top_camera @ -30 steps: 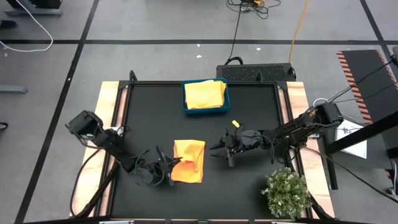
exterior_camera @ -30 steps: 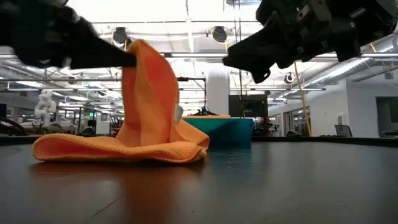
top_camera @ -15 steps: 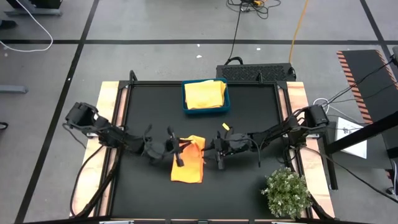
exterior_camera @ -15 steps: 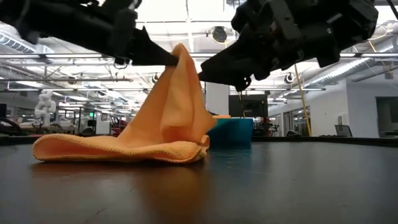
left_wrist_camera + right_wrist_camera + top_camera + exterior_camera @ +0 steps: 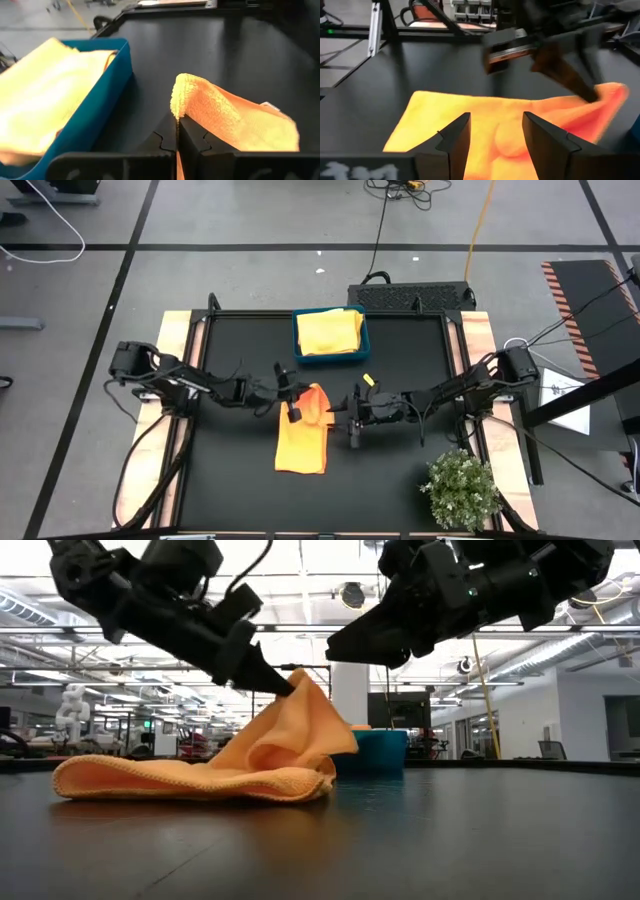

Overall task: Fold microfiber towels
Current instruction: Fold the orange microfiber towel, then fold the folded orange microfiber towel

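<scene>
At frame centre, our left end effector pinches the orange towel's corner; the spread right end effector could snag the lifted fold.

2 robot hands are in sight: the left hand and the right hand. 1 orange towel lies on the 1 black worktop, a corner pinched in the left hand, just beside the right. 1 teal tray sits beyond both hands, holding yellow cloth, layers uncountable. 1 green plant stands nearer than the right hand.
</scene>
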{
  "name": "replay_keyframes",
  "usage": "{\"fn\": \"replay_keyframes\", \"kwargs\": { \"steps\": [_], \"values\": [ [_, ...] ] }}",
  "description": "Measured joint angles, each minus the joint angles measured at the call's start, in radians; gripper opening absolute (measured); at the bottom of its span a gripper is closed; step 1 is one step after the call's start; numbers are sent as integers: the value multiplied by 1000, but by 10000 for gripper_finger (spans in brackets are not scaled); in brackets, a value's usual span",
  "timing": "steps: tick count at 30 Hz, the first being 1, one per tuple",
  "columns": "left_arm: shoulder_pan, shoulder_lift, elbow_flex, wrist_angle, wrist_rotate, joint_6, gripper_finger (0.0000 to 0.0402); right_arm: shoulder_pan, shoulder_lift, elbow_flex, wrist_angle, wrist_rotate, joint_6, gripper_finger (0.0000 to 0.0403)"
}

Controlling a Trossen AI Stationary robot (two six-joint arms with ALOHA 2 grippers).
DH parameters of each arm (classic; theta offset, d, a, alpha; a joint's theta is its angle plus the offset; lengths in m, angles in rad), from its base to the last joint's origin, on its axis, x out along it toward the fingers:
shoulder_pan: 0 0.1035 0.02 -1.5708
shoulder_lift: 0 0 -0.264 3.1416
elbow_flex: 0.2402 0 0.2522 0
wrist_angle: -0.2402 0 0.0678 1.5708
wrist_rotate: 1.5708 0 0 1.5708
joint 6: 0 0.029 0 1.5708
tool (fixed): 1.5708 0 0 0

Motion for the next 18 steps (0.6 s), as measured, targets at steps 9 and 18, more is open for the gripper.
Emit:
{"fn": "replay_keyframes", "kwargs": {
  "steps": [9,18],
  "values": [
    [94,-27,3,-64,181,-52,129,0,0,0,-25,0,19,169],
    [22,-218,59,-313,162,-69,251,0,0,0,-54,-2,19,169]
  ]
}}
